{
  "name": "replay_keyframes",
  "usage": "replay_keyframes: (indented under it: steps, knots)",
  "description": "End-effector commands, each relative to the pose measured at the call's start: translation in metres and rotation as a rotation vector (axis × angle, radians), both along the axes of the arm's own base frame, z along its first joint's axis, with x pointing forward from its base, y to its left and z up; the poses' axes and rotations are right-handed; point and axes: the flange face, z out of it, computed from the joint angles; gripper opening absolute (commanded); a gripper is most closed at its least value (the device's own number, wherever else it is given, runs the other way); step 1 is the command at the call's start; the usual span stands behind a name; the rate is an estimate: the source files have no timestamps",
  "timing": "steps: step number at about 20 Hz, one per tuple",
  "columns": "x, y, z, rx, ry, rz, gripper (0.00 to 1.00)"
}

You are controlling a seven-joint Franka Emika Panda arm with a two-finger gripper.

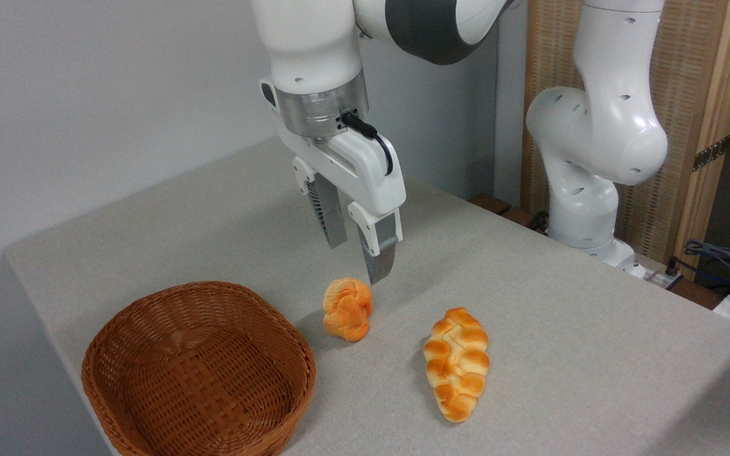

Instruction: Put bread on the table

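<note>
The bread [457, 362], a long braided golden loaf, lies flat on the grey-beige table [580, 342] right of centre, with nothing touching it. My gripper [358, 261] hangs above the table to the loaf's upper left, fingers pointing down. It is open and holds nothing. Its fingertips hover just above and behind a small round orange knot bun [348, 309].
A brown wicker basket [197, 370] stands at the front left, with nothing inside it that I can see. The arm's white base [587, 190] rises at the back right beyond the table edge. Cables [720, 256] lie at the far right.
</note>
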Motion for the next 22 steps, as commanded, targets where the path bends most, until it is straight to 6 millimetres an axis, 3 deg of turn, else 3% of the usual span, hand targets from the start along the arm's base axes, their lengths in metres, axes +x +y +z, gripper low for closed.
replay_keyframes:
  steps: [1, 6, 11, 17, 22]
  knots:
    - [0.007, 0.001, 0.014, 0.012, -0.099, 0.057, 1.00]
    - [0.018, 0.000, 0.020, 0.014, -0.167, 0.134, 1.00]
    - [0.033, -0.019, 0.025, 0.132, -0.187, 0.169, 1.00]
    - [0.051, -0.027, 0.034, 0.096, -0.206, 0.171, 1.00]
    - [0.051, -0.028, 0.034, 0.060, -0.202, 0.145, 1.00]
